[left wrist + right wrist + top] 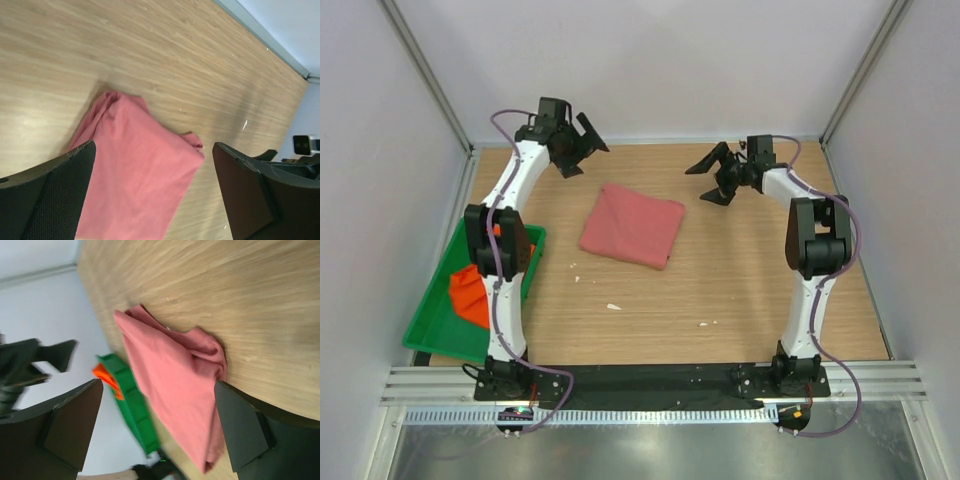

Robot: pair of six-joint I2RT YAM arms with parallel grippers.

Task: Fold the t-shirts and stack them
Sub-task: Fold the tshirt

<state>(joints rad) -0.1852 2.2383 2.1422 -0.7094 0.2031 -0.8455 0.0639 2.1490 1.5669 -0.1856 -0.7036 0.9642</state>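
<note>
A folded rose-pink t-shirt [633, 225] [140, 170] [170, 375] lies flat in the middle of the wooden table. An orange t-shirt [470, 293] [105, 376] sits crumpled in the green tray, partly hidden behind the left arm. My left gripper [588, 158] [154, 147] hangs open above the table, behind and to the left of the pink shirt, holding nothing. To the shirt's right, my right gripper [696, 186] [158, 384] is raised and open, also with nothing in it. Neither gripper touches the cloth.
The green tray [430, 335] [132, 405] stands at the table's left edge beside the left arm. Small white scraps [613, 306] lie on the wood near the front. Grey walls close the table on three sides.
</note>
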